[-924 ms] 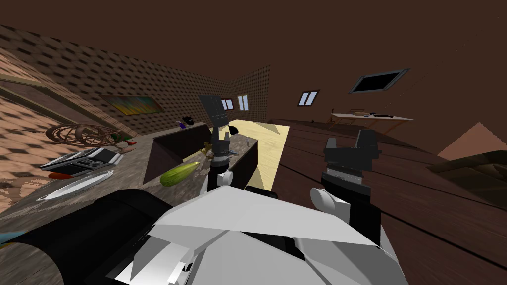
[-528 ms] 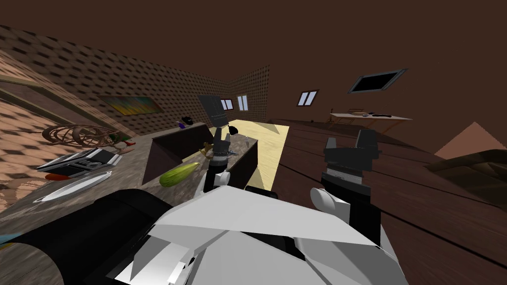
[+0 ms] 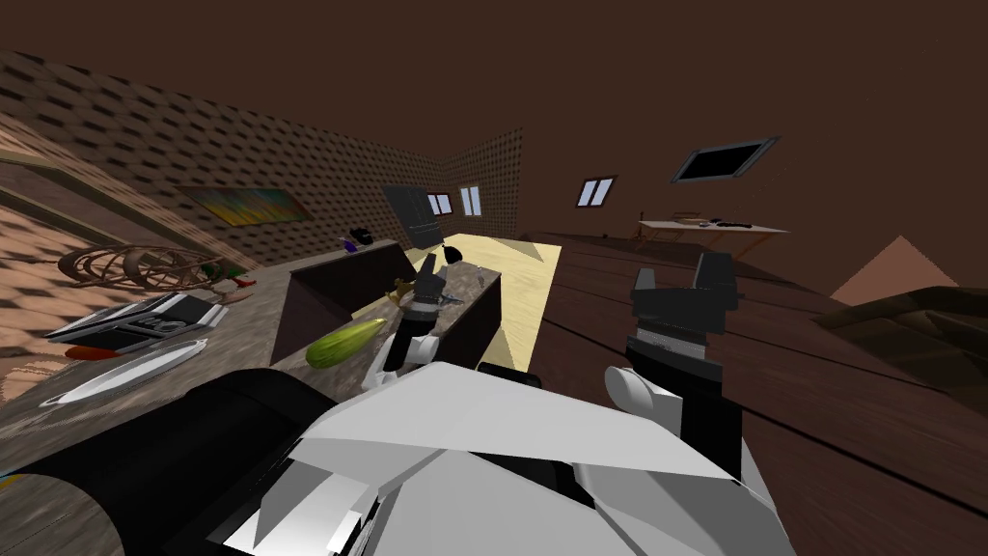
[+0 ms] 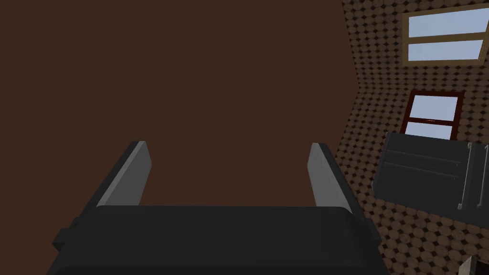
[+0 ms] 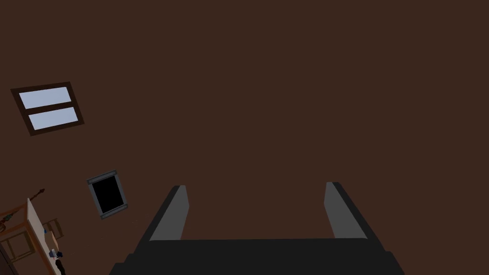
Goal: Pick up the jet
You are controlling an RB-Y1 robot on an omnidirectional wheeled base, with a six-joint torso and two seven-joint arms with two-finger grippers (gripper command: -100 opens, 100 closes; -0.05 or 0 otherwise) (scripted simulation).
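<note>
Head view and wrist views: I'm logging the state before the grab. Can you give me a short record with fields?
left gripper: open, pointing upward over the counter, holding nothing
right gripper: open, pointing upward, holding nothing
jet: small grey thing on the counter close by the left gripper, not grasped, too small for detail
cucumber: green, lying on the counter, nearer me than the jet

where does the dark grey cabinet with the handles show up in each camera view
head view: the dark grey cabinet stands at the far wall, beside the pair of windows.
left wrist view: it lies off to one side of the left gripper, by the same windows.
right wrist view: this hand faces the ceiling and a lone window instead.
shared landmark: the pair of windows next to the cabinet.
</note>
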